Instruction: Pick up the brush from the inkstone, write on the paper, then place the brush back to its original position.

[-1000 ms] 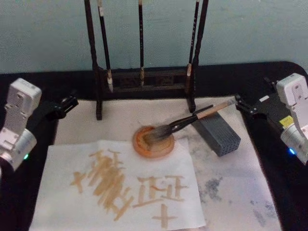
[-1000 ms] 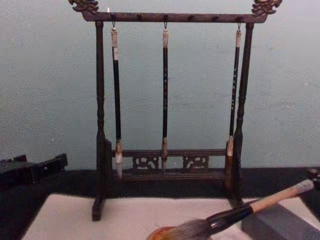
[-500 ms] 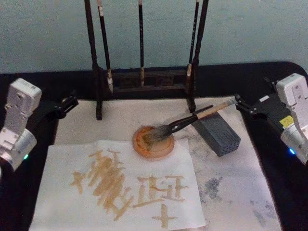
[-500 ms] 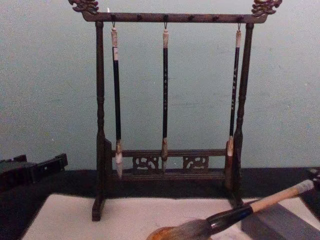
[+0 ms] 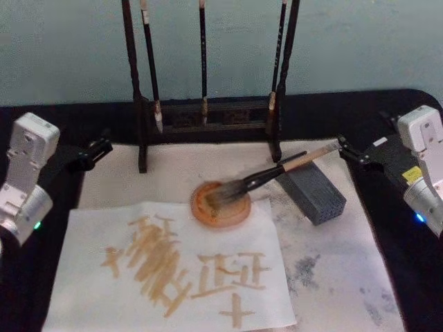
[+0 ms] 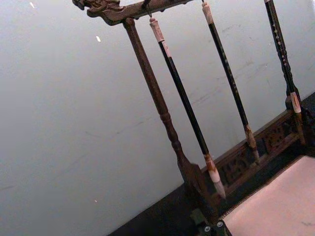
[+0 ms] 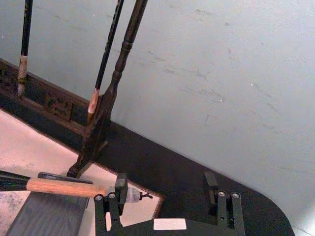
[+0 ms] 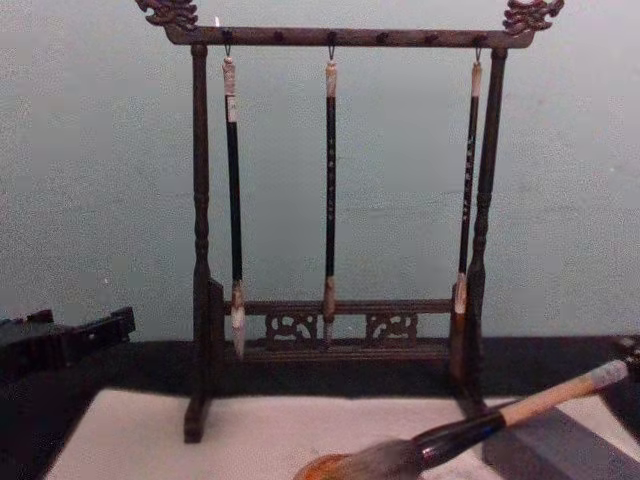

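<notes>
The brush (image 5: pixel 277 169) lies with its bushy head on the round brown inkstone (image 5: pixel 239 216) and its tan handle propped on a grey block (image 5: pixel 315 190). The paper (image 5: pixel 90 277) lies in front of the inkstone and bears several tan brush strokes. My right gripper (image 5: pixel 361 138) is open at the right, just past the brush's whitish end cap. In the right wrist view the cap sits beside one finger (image 7: pixel 120 189) of the right gripper (image 7: pixel 165 189). My left gripper (image 5: pixel 100 147) is open and hangs at the table's left edge, away from the brush. The chest view shows the brush (image 8: pixel 470 430) low down.
A dark wooden rack (image 5: pixel 208 114) with three thin hanging brushes stands behind the inkstone. A stained white felt mat (image 5: pixel 332 277) covers the black table. The grey block (image 8: pixel 560 450) sits between the inkstone and my right gripper.
</notes>
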Controlling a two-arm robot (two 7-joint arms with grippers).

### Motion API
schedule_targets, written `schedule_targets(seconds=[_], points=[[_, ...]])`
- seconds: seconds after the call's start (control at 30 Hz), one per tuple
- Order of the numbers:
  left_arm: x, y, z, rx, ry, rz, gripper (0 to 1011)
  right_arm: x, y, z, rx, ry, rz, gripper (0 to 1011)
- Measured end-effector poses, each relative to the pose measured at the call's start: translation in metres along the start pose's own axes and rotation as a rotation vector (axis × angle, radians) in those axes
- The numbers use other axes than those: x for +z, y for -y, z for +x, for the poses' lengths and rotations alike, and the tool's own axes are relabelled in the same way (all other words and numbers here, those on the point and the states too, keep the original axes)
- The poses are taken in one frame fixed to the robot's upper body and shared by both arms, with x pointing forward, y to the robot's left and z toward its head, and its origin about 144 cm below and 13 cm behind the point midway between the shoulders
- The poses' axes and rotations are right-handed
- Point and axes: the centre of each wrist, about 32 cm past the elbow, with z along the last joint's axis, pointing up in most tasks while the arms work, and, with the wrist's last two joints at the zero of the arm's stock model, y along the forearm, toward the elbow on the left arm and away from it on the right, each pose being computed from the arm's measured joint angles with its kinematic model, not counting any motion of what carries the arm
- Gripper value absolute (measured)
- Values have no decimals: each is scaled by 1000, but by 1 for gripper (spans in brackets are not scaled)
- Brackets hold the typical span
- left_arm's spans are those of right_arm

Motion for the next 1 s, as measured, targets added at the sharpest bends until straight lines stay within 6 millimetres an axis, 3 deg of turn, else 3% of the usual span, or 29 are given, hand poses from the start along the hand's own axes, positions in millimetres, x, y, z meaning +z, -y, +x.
schedule_targets(seconds=[0.27, 0.53, 1.0], points=[[0, 0, 0, 0, 0, 0, 1002, 0, 0, 0, 2, -2, 0, 1001], [0, 0, 0, 0, 0, 0, 1002, 1, 4, 4, 26, -112, -16, 1001], [0, 0, 0, 0, 0, 0, 1002, -1, 38, 2, 114, -388, 23, 1001]])
